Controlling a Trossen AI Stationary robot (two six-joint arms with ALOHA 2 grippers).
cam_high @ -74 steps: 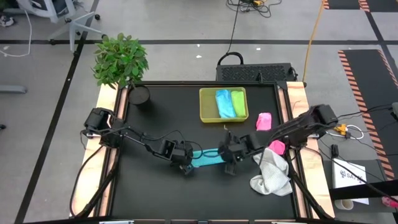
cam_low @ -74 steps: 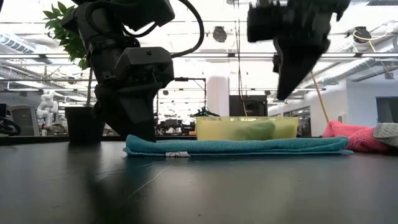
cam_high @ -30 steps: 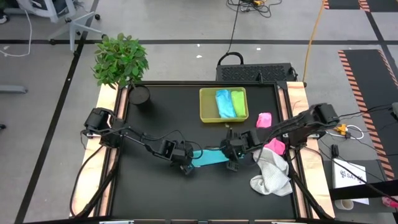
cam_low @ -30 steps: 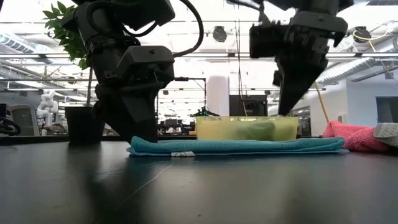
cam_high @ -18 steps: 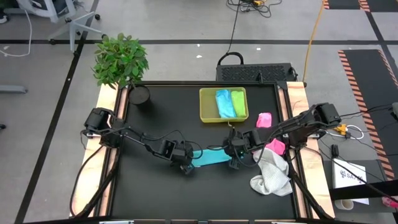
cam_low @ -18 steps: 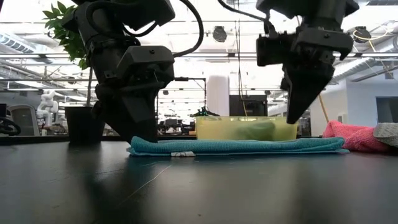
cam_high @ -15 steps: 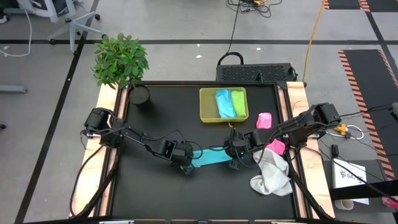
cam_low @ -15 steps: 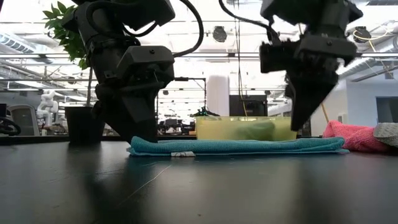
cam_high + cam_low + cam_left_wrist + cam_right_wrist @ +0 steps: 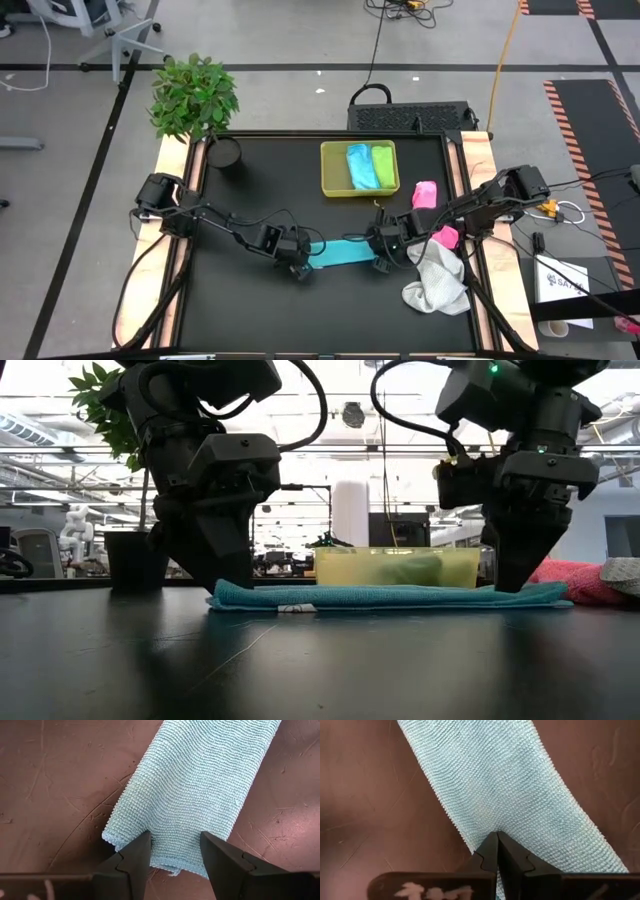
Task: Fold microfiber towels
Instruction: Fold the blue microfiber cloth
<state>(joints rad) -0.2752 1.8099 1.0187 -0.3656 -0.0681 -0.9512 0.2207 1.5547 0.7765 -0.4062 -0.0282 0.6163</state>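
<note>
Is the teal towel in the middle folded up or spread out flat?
Folded. The teal towel lies as a long narrow strip on the table, and the low view shows stacked layers along its edge.

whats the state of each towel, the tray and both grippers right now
teal towel: folded into a long strip, flat on the table
left gripper: open, fingers straddling one end of the strip
right gripper: shut, tip down on the other end
tray: holds folded light blue towel and lime green towel
white towel: crumpled, unfolded
pink towels: bunched beside the tray
</note>
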